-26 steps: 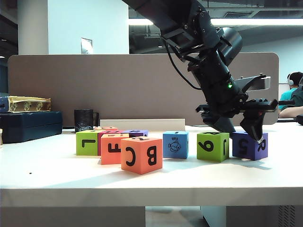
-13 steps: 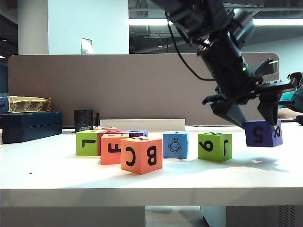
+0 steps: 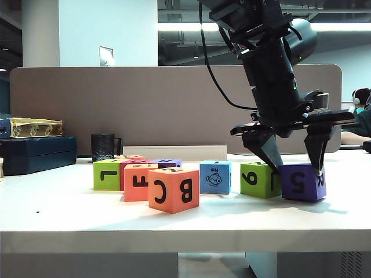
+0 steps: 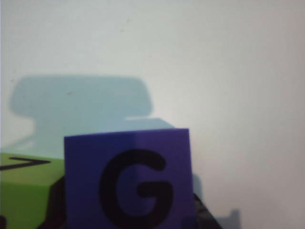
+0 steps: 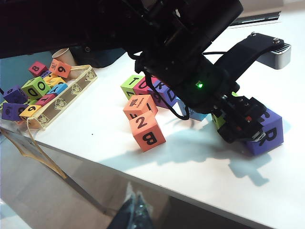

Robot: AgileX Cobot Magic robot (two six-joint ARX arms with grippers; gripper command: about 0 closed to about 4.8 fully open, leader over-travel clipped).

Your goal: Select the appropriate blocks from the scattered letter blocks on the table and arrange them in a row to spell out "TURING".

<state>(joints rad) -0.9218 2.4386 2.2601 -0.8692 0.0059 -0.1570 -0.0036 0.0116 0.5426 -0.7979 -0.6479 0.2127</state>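
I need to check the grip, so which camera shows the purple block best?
The exterior view: the purple block sits on the table between the left gripper fingers. The left wrist view shows only its G face; the right wrist view shows it partly hidden, R visible.

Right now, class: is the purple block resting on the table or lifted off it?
Apparently resting: the purple block sits flat on the table, left gripper fingers astride it.

Orange cube w/ C, B (image 3: pixel 173 189) in front; orange F cube (image 3: pixel 137 182) behind; black mug (image 3: pixel 103 147) at back.
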